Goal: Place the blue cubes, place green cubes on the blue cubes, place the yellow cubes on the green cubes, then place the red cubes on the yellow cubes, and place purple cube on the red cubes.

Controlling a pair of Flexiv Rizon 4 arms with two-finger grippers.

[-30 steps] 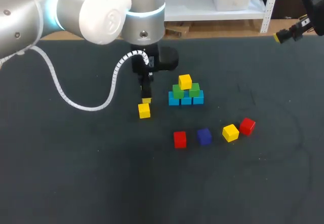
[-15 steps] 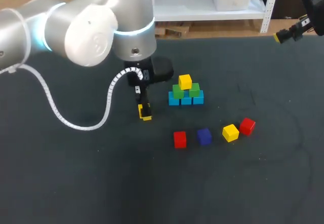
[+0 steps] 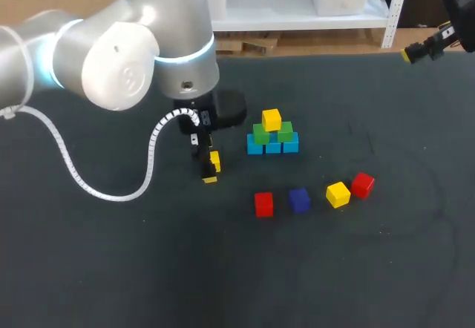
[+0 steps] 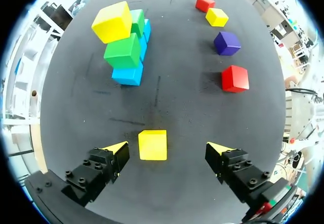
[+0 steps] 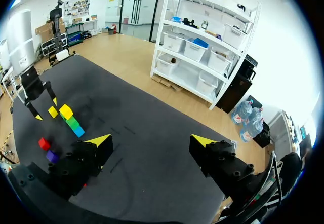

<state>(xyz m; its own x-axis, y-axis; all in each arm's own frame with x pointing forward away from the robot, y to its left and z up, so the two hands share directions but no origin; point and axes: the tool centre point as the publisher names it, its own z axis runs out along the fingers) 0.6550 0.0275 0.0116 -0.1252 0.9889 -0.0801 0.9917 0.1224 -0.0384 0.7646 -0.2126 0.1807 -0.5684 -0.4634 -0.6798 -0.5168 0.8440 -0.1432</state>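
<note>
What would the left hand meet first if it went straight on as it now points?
The loose yellow cube lies between the fingers of the open left hand; they would likely straddle it and reach the table.

Blue-green-yellow pyramid (image 3: 273,146), loose yellow cube (image 4: 152,144) (lying flat), red cube (image 3: 263,203), purple cube (image 3: 299,199)
</note>
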